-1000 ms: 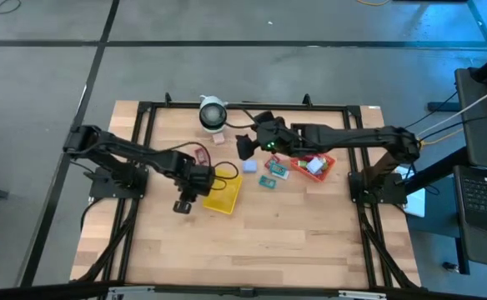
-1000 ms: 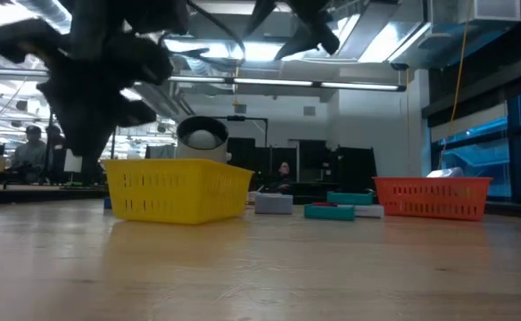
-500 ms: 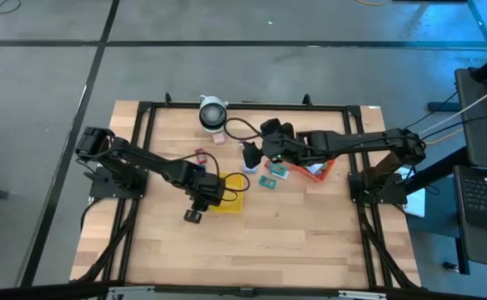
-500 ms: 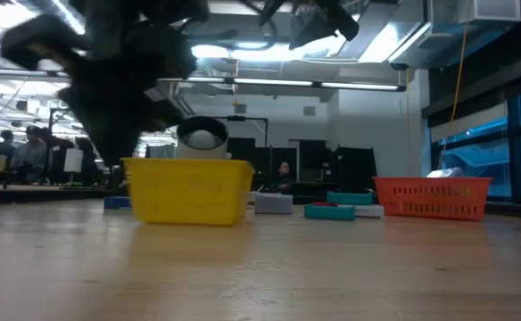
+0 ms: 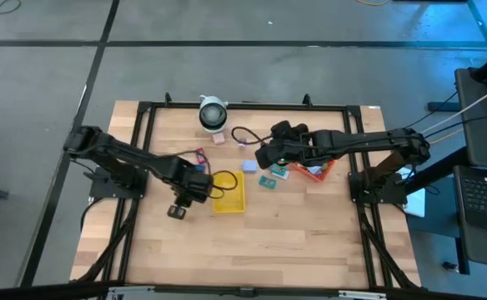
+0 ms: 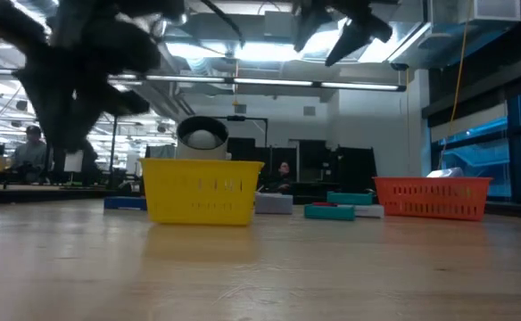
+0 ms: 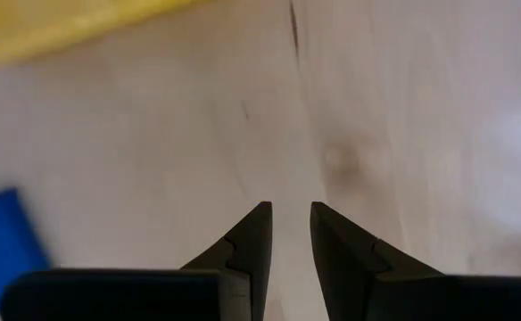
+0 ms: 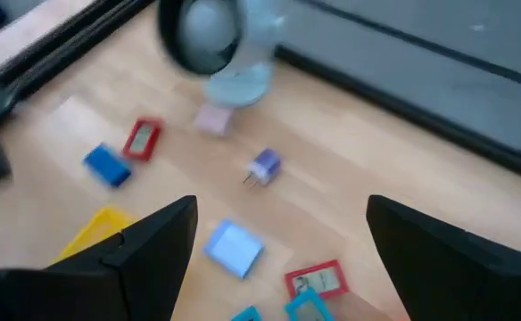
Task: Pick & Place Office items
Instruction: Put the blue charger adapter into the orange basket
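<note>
The office items lie loose on the wood: a blue block, a red packet, a pinkish-white piece, a small lavender piece, a pale blue block and teal packets. More items sit in the red-orange tray. My right gripper hovers wide open above them. My left gripper points down at bare wood on the left of the yellow tray. Its fingers stand a narrow gap apart with nothing between them.
A white round object with a dark centre stands at the far edge, with a black cable loop beside it. A black frame runs around the table. Open wood lies toward the near edge.
The yellow tray has turned about from slanted to square with the table's edges. My left gripper went toward the near-right, then back toward the table's left edge. My right gripper has moved toward the table's right edge and turned, staying wide open.
</note>
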Action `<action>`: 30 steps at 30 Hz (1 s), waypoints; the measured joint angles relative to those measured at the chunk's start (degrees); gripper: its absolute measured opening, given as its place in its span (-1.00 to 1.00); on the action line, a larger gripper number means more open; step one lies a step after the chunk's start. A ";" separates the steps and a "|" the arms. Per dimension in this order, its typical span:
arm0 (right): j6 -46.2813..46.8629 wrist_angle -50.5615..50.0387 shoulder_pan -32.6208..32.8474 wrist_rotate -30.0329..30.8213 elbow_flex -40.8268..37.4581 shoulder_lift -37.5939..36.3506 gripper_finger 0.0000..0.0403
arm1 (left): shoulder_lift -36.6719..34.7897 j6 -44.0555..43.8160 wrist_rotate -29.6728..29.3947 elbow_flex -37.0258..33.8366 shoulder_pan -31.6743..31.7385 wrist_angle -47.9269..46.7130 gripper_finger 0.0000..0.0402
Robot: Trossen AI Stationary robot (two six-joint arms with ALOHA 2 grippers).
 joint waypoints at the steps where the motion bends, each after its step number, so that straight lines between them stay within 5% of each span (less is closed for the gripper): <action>1: -1.50 2.50 -0.08 -1.74 -1.42 0.02 0.66 | -1.96 -0.03 -0.11 0.00 0.20 -0.21 -0.63; 8: -5.07 34.82 -1.28 -18.68 -17.39 -3.02 0.66 | -15.01 -0.49 -4.50 3.56 3.27 -0.03 -0.63; 14: -1.28 44.17 -4.77 -30.17 -29.51 -7.52 0.66 | -21.20 -0.55 -8.75 11.63 10.41 0.25 -0.63; 19: -5.31 48.20 -6.17 -37.56 -30.52 -7.85 0.66 | -24.54 -0.10 -11.21 16.25 15.05 1.37 -0.63; 22: -2.31 60.14 -8.14 -36.06 -30.52 -7.85 0.66 | -27.01 -0.01 -11.17 16.95 16.59 4.24 -0.63; 26: -12.00 79.58 -10.75 -41.39 -30.30 -7.90 0.66 | -29.94 0.05 -12.22 17.16 17.02 4.29 -0.63; 30: -21.51 76.15 -14.75 -44.12 -24.69 -8.07 0.66 | -32.25 0.05 -13.23 17.16 17.02 4.31 -0.63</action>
